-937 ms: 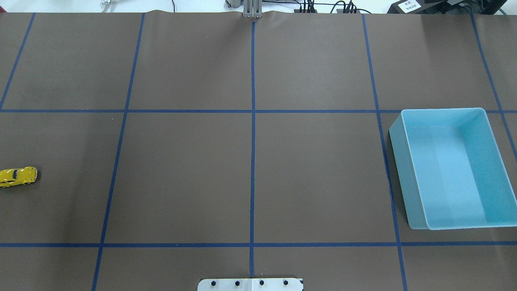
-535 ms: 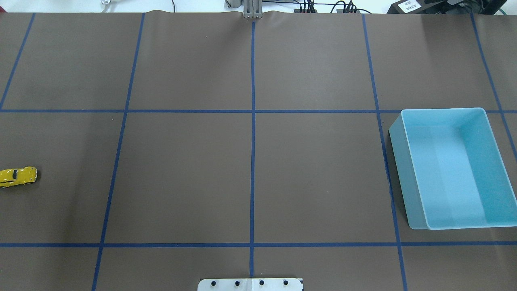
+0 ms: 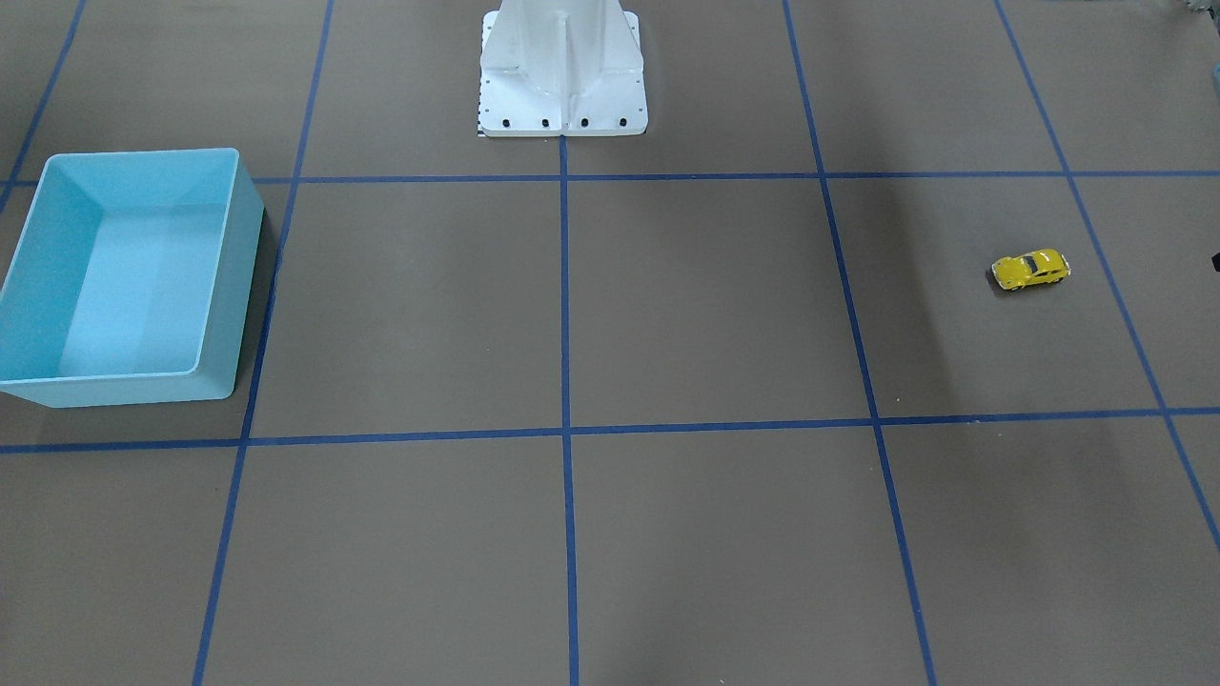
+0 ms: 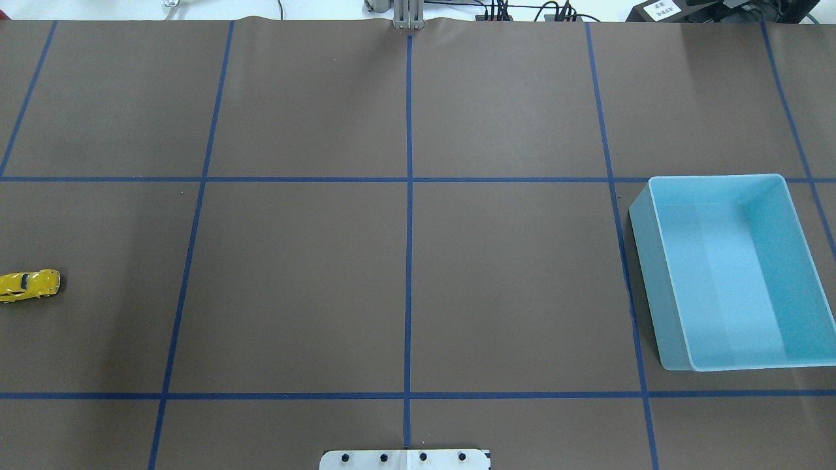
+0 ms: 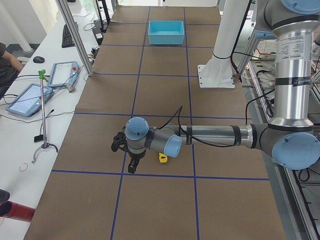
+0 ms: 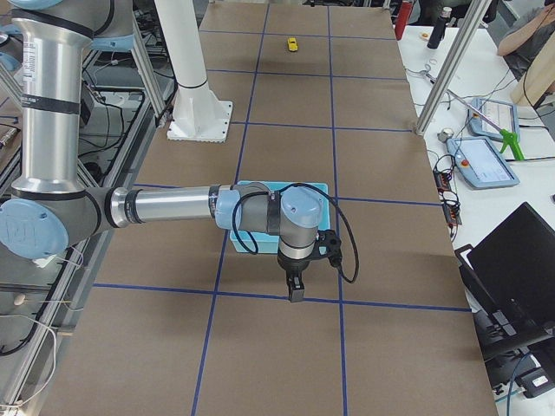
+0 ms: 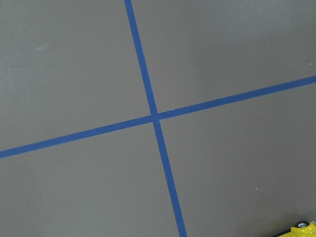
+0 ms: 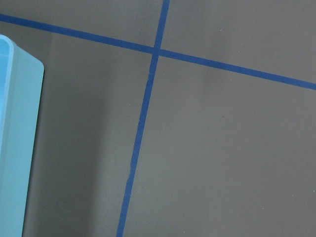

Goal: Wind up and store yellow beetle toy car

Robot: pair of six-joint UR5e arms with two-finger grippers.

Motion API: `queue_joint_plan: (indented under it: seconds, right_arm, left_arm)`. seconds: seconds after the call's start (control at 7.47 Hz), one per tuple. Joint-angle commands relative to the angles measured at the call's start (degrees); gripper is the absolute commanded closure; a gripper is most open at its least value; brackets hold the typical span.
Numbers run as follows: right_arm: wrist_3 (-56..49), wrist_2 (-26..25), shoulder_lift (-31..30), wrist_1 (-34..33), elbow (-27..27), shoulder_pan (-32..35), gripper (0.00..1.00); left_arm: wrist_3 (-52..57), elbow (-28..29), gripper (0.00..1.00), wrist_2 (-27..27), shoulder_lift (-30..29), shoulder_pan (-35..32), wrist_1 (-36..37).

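Nothing on the table has shifted this past second: the yellow beetle toy car (image 4: pixel 29 285) sits unmoved just beside the left gripper (image 5: pixel 131 166), on its robot side. Whether that gripper or the right gripper (image 6: pixel 296 290) is spread or clenched, I cannot tell. Winding hasn't begun, and the light blue bin (image 4: pixel 653 274) waits near the right one.

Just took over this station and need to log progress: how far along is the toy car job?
Nothing is finished yet. The toy car sits on the table at the robot's left, ungrasped, and the bin at its right is empty. In hand: the left gripper hangs close beside the car, apart from it. Left: grasp the car, wind it, and put it in the bin.
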Motion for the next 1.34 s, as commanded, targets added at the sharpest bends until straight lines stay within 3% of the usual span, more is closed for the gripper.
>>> queue_joint_plan:
  seconds: [0.0, 0.27, 0.4, 0.8, 1.2]
  right_arm:
    - [0.00, 0.00, 0.00, 0.00, -0.07, 0.03, 0.00]
    - [0.00, 0.17, 0.00, 0.00, -0.07, 0.12, 0.00]
    - [0.09, 0.61, 0.17, 0.00, -0.07, 0.38, 0.00]
    - [0.09, 0.70, 0.00, 0.00, 0.02, 1.35, 0.00]
    - [0.00, 0.44, 0.00, 0.00, -0.07, 1.35, 0.00]
  left_arm:
    - [-0.35, -4.66, 0.00, -0.13, 0.30, 6.95, 0.24]
    - [-0.09, -7.39, 0.00, -1.44, 1.88, 13.53, 0.33]
    - [0.17, -7.58, 0.00, -4.67, 2.32, 14.19, -0.54]
    - [8.22, -7.41, 0.00, -5.23, 5.39, 14.37, -9.30]
    - [20.86, -7.85, 0.00, -6.29, 7.59, 13.76, -9.96]
